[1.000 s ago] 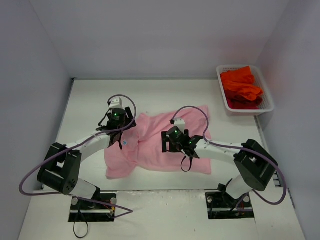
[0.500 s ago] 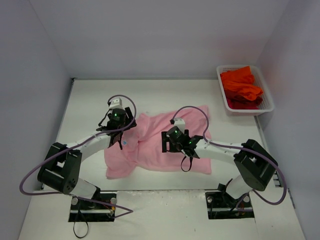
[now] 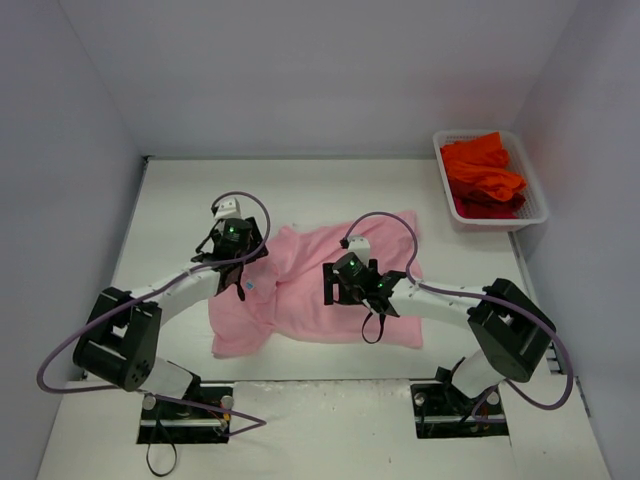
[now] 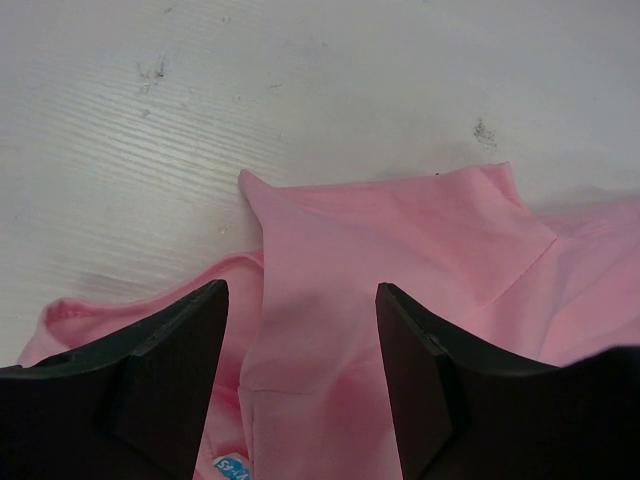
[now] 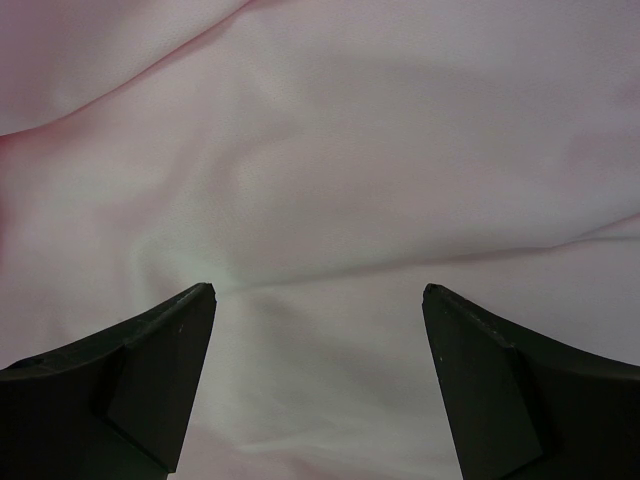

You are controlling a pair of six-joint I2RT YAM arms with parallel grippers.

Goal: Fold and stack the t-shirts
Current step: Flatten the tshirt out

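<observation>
One pink t-shirt [image 3: 300, 290] lies rumpled — left fingers [image 4: 150, 380] and right fingers [image 5: 130, 370] spread apart, empty.

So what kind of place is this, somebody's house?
Probably a robot test booth, not a house: plain white walls box in a white table, a left arm and right arm are bolted to its edge, and a pink t-shirt lies on it.

Two arms, left arm [image 3: 175, 290] and right arm [image 3: 445, 293]: white tube links, bulky black joint housings. Purple cable [image 3: 55, 365] loops along each, base to wrist. Small green light [image 3: 231, 229] at each wrist. Flat black base plates [image 3: 185, 412]. Left end effector [image 4: 300, 385] and right end effector [image 5: 315, 385]: matte black, wedge-shaped fingers [image 4: 150, 370]
</observation>
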